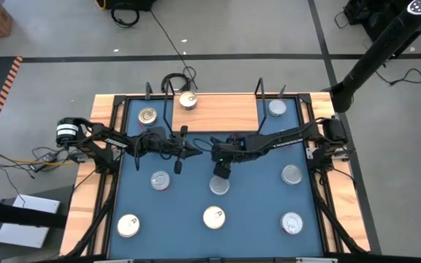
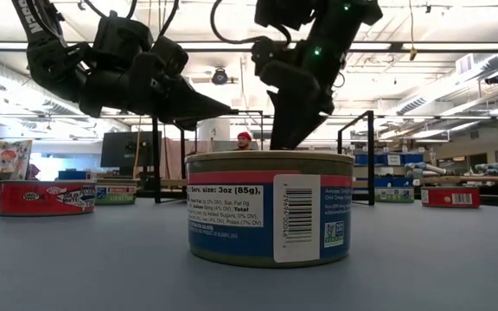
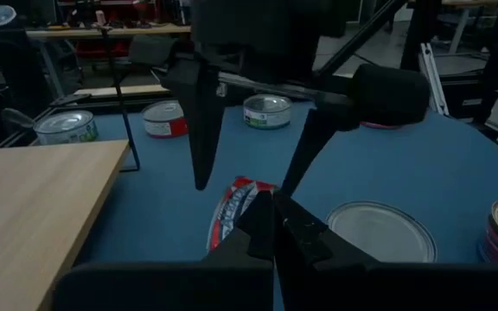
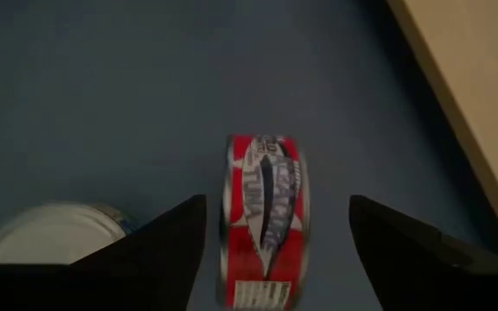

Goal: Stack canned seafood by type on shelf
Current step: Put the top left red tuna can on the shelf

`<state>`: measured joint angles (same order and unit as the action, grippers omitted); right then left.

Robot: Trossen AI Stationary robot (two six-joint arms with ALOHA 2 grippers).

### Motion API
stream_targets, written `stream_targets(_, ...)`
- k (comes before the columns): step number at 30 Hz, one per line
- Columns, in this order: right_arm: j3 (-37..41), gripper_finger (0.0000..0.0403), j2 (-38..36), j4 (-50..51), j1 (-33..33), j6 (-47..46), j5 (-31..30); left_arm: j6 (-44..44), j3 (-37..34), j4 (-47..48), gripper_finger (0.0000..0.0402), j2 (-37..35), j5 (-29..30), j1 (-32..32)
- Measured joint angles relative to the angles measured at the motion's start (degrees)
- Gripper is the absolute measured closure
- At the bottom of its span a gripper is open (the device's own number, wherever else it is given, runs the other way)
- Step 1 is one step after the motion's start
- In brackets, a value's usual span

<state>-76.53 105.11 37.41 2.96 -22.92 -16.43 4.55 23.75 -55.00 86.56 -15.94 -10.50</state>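
Blue matte tabletop (image 1: pixel 254 212) is dotted with round flat tins. On the light-wood shelf (image 1: pixel 221 112) one tin (image 1: pixel 188 100) is set. Left gripper (image 1: pixel 177 166) is closed, empty. Right gripper (image 4: pixel 275 238) is spread wide around a red-sided tin (image 4: pixel 264 216) on edge, ungripped.

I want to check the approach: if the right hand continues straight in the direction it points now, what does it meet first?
Most likely the red tuna can standing on its edge: it lies centred between the open right hand's fingers, with blue table beyond. Depth is unclear.
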Motion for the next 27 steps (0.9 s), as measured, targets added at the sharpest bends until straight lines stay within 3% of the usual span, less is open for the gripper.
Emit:
stream_targets(8,-0.1,0.0138,0.7,0.2,-0.1,0.6,2.6,0.8,0.0,0.4,0.0400,0.0,0.0,0.0)
stream_targets(18,-0.1,0.0264,0.7,0.1,-0.1,1.0,4.9,0.8,0.0,0.4,0.0400,0.0,0.0,0.0)
stream_targets(21,-0.2,0.0267,0.7,-0.2,-0.2,1.9,5.0,0.8,0.0,0.4,0.0400,0.0,0.0,0.0)
stream_targets(27,-3.5,0.0318,0.7,3.2,0.0,4.0,5.2,1.0,0.0,0.3,0.0400,0.0,0.0,0.0)
